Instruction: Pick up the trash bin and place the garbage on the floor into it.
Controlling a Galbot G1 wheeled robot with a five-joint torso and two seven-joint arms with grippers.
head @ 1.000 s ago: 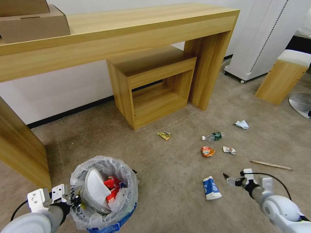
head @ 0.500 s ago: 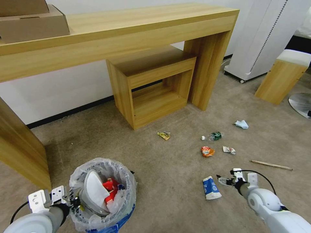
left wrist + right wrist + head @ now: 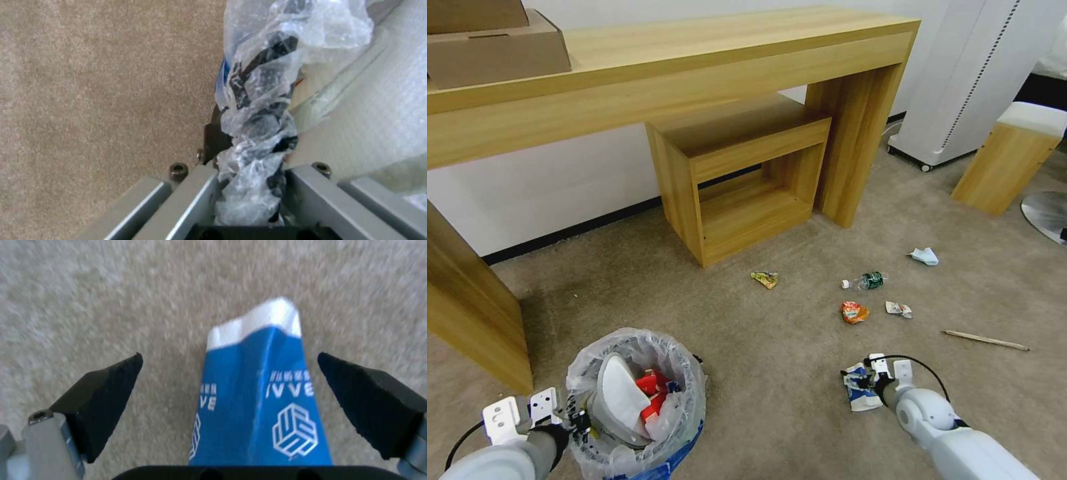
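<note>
Right end effector (image 3: 229, 386): gaping wide at about 5 o'clock in the head view, its black pads (image 3: 104, 396) straddling the blue-white wrapper (image 3: 260, 406) on the floor (image 3: 774, 347), neither pad touching it.
Left end effector (image 3: 249, 193): clamping the bag at the rim of the trash bin (image 3: 634, 400) at about 7 o'clock, gripping only the bunched plastic.
Trash bin contents: showing a white slipper (image 3: 620, 393) and red wrappers.
Step in hand: judging it as the wrapper grasp; lowering squarely, keeping the wrapper centred between the pads and closing low over its crumpled middle would be doing it well.
Farther litter: orange wrapper (image 3: 854, 311), bottle (image 3: 867, 281), wooden stick (image 3: 986, 341) and tissue (image 3: 924, 255) are lying beyond, around 3 to 4 o'clock.
</note>
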